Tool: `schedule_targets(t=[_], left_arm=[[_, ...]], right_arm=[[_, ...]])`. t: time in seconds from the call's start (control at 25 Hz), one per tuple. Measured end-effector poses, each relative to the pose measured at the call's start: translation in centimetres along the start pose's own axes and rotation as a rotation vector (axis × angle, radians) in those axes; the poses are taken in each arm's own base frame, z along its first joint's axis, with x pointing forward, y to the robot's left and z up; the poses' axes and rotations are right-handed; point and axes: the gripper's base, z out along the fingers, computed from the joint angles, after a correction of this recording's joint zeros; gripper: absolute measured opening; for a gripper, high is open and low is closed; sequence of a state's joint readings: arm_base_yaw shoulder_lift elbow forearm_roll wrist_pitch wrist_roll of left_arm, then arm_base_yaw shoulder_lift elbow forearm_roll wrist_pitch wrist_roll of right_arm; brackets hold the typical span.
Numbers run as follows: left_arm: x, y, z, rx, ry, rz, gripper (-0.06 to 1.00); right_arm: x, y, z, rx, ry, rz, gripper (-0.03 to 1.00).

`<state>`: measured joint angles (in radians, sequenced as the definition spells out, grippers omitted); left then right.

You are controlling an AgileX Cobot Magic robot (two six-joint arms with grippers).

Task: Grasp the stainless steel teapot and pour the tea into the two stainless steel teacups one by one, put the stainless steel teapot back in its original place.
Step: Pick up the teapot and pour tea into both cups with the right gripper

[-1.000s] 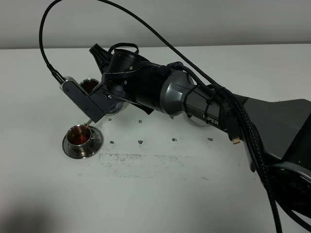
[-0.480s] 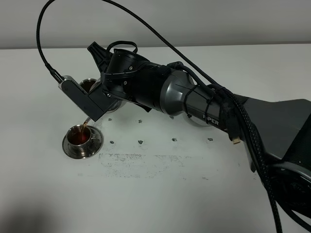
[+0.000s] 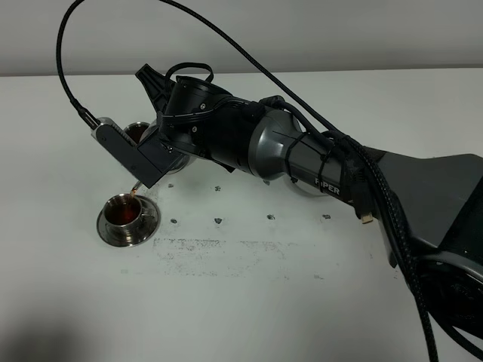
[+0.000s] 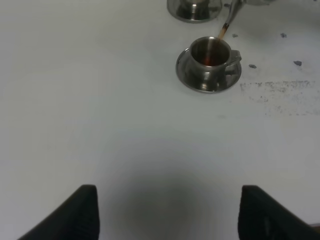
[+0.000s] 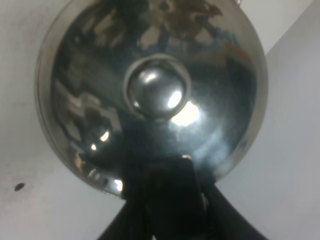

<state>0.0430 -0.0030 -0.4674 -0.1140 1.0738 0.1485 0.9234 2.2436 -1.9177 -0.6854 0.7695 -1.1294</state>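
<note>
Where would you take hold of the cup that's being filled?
By its side handle, which juts toward the speckled table marks; come in level from there. The cup stands upright on its saucer holding tea, with the teapot spout over its mouth, so above looks blocked.

High camera looks down over the table [image 3: 264, 302]. Left wrist camera sees the cup [image 4: 209, 55] from well back; both share it. Right wrist camera looks closely onto the teapot [image 5: 95, 75].

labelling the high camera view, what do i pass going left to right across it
small shiny steel teacup on its round saucer → black wrist joint of the right arm → grey arm link marked PIPER → black arm base
</note>
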Motion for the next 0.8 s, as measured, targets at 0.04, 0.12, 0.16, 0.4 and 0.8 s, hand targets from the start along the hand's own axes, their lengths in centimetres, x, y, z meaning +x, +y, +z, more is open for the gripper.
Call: schedule_targets(t=[0.04,0.12,0.16,0.4,0.8], left_arm=[[0.0,0.0,0.0,0.0,0.0,0.0,0.58],[0.0,0.0,0.0,0.0,0.0,0.0,0.58],[0.0,0.0,0.0,0.0,0.0,0.0,0.58],[0.0,0.0,0.0,0.0,0.0,0.0,0.58],[0.0,0.0,0.0,0.0,0.0,0.0,0.58]], right_arm=[[0.0,0.0,0.0,0.0,0.0,0.0,0.2],[0.03,-0.01,0.0,0.002,0.003,-0.004,0.2],[-0.04,-0.05,-0.04,0.004,0.006,-0.01,0.2],[-0.44,-0.13,-0.24,0.01,0.004,-0.021,0.2],[-0.42,-0.14,-0.24,0.011,0.006,-0.023,0.2]])
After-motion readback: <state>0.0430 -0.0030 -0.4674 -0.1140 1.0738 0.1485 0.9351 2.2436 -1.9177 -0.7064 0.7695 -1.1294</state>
